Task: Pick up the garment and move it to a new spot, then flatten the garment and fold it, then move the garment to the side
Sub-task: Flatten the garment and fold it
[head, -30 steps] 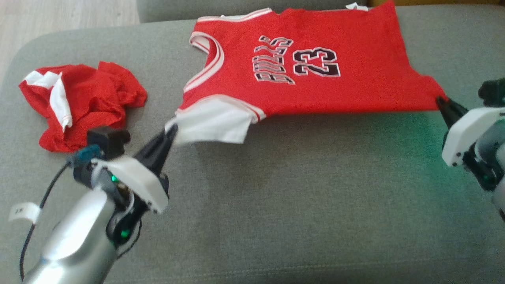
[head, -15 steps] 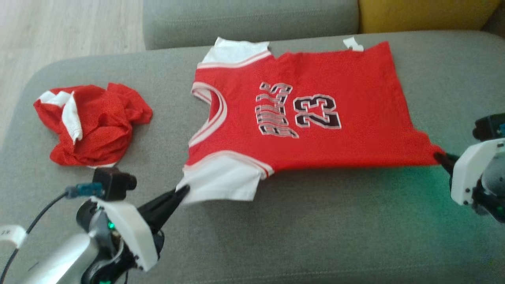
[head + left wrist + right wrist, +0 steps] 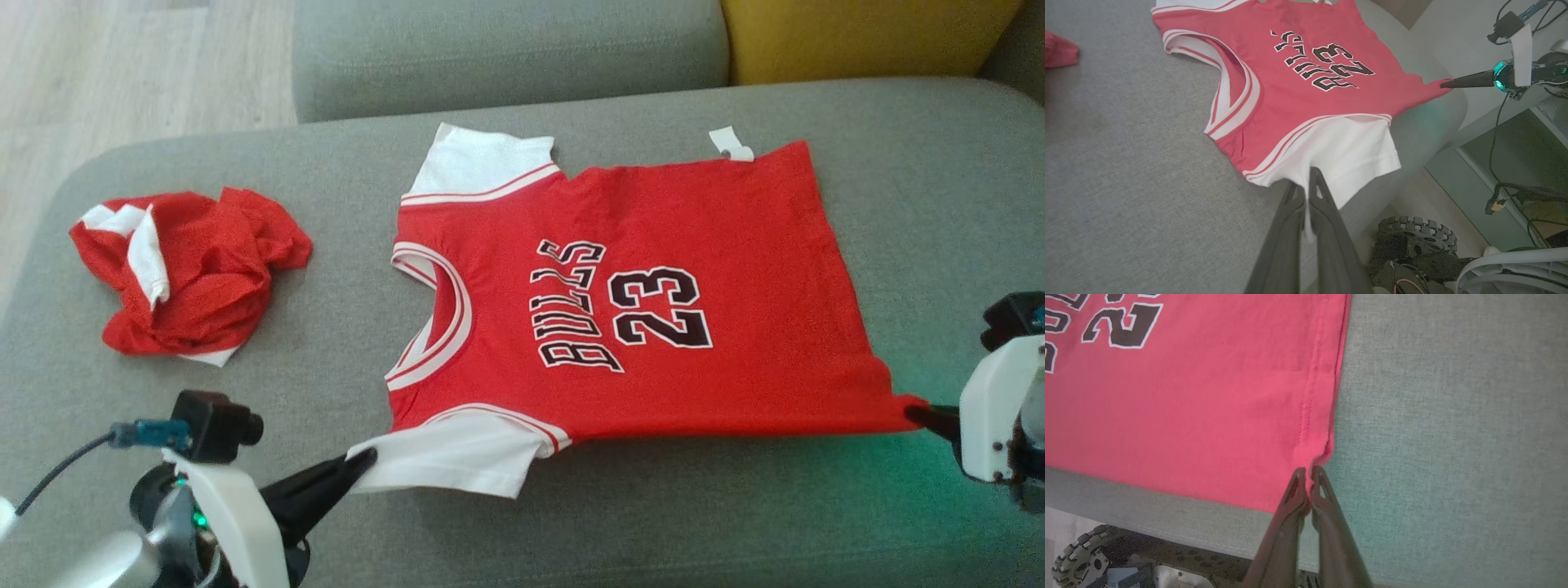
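The red jersey (image 3: 637, 302) lay spread face up on the grey sofa seat (image 3: 653, 523), collar toward the robot's left and hem toward its right, its near edge pulled into a straight line. The left gripper (image 3: 363, 461) was clamped tight on the edge of the near white sleeve (image 3: 457, 461), white cloth pinched between its fingers (image 3: 1327, 204). The right gripper (image 3: 918, 412) was likewise closed on the jersey's near hem corner, red fabric bunched at its tips. A crumpled red garment (image 3: 188, 269) sat well apart on the left of the seat, and a yellow cushion (image 3: 865, 37) lay beyond the jersey.
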Tool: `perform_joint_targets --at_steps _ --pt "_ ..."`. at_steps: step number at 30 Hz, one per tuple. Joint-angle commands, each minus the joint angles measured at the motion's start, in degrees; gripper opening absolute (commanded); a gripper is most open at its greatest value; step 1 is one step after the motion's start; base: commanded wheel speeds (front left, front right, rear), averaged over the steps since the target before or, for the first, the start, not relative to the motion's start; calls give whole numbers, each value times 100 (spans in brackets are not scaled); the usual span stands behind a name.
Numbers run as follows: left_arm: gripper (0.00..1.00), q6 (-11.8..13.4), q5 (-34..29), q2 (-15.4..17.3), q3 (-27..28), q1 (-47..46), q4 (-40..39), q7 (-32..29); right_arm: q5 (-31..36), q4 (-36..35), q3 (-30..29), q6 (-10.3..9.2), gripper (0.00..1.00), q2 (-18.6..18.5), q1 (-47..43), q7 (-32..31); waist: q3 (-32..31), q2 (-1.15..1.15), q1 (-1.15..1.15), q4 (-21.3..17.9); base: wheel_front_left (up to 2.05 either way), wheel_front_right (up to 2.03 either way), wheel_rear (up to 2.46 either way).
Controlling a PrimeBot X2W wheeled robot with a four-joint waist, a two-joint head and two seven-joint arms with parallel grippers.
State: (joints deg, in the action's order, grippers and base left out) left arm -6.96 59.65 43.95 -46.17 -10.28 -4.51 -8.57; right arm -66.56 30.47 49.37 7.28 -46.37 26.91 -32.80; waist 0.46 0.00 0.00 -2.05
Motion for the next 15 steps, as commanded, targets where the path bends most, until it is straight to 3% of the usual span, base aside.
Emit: perform_joint_targets --at_steps 1,15 --pt "0 39 -39 285 331 -410 -162 -12 -13 -103 -126 21 0 -308 120 0 91 0 0 -11 0 0 0" --pt "0 -8 -438 24 236 -1710 344 -499 385 221 -527 21 0 127 875 -166 788 0 0 -127 0 0 0"
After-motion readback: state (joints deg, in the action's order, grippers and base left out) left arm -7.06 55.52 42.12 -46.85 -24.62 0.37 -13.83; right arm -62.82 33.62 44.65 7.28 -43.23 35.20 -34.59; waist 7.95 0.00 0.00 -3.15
